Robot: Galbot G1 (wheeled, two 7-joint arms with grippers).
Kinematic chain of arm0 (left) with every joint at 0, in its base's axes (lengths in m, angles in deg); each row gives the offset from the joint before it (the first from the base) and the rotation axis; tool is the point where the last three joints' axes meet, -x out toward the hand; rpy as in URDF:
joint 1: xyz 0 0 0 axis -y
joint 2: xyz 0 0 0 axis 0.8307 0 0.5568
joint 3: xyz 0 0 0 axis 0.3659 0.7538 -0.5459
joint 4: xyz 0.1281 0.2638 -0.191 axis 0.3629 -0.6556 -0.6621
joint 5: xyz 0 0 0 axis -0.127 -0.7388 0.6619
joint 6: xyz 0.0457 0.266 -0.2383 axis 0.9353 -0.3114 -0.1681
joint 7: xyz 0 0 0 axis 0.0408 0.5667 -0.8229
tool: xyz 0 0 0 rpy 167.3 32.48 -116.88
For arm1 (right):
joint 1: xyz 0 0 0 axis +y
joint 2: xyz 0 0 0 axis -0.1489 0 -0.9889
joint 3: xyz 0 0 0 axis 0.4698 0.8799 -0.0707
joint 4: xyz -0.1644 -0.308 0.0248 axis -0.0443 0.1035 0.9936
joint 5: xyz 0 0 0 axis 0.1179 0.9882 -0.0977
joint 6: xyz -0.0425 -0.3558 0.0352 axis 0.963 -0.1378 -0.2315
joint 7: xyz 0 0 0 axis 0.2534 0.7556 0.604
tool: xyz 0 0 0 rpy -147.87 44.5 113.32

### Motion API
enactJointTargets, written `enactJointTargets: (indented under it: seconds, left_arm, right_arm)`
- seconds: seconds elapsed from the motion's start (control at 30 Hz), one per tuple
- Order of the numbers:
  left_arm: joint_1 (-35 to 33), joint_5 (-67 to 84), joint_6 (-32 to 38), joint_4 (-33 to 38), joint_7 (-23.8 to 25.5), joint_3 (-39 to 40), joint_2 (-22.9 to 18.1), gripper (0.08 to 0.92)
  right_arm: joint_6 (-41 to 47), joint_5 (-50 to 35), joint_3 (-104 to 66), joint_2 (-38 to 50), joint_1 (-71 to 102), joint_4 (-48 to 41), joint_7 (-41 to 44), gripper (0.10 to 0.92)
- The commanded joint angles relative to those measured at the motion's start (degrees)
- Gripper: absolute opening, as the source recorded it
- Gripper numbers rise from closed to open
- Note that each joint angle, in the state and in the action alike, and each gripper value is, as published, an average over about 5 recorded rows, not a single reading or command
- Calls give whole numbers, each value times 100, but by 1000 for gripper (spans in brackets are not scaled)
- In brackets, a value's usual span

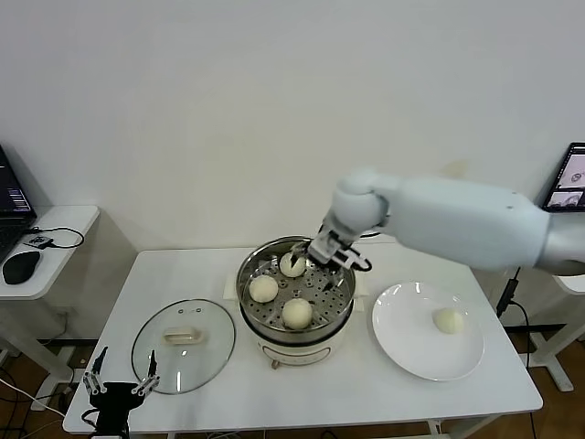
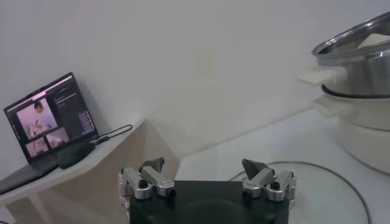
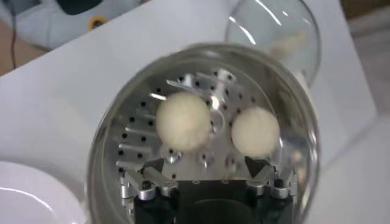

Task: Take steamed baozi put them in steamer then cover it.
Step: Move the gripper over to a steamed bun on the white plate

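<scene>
The steel steamer (image 1: 251,274) stands mid-table on its cream pot base. Three steamed baozi lie in it (image 1: 292,265) (image 1: 264,289) (image 1: 297,313). A fourth baozi (image 1: 448,320) rests on the white plate (image 1: 407,347). My right gripper (image 1: 315,261) hangs open over the basket's back right, beside the rear bun and holding nothing. In the right wrist view that gripper (image 3: 204,164) is open above the perforated floor (image 3: 137,143), with two buns (image 3: 183,122) (image 3: 256,131) beyond it. The glass cover (image 1: 183,346) lies flat left of the steamer. My left gripper (image 1: 121,380) waits open at the table's front left corner.
The left wrist view shows the left gripper (image 2: 207,167) low by the cover's rim (image 2: 329,182), with the steamer (image 2: 359,55) to one side. A side shelf holds a laptop (image 2: 52,115) and a mouse (image 1: 20,267). A screen (image 1: 569,178) stands at the far right.
</scene>
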Motion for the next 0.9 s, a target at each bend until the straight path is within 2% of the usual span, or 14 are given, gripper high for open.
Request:
enactJointTargets:
  seconds: [0.03, 0.2, 0.4, 0.67, 0.9]
  left_arm:
    - [24, -3, -10, 9, 10, 18, 29, 823]
    - [51, -4, -8, -10, 12, 51, 79, 823]
    - [76, -27, -8, -31, 13, 104, 91, 823]
    - [42, -75, -10, -38, 15, 131, 79, 823]
    - [13, -89, -17, -58, 21, 83, 60, 823]
  right_arm:
    - [1069, -210, -444, 2093, 83, 413, 174, 823]
    - [926, 420, -672, 2978, 665, 612, 269, 823]
    - [630, 1168, -1703, 3473, 2113, 324, 246, 823]
    - [319, 1950, -3511, 3207, 4292, -680, 157, 823]
    - [178, 2325, -3999, 2754, 4851, -1260, 139, 823]
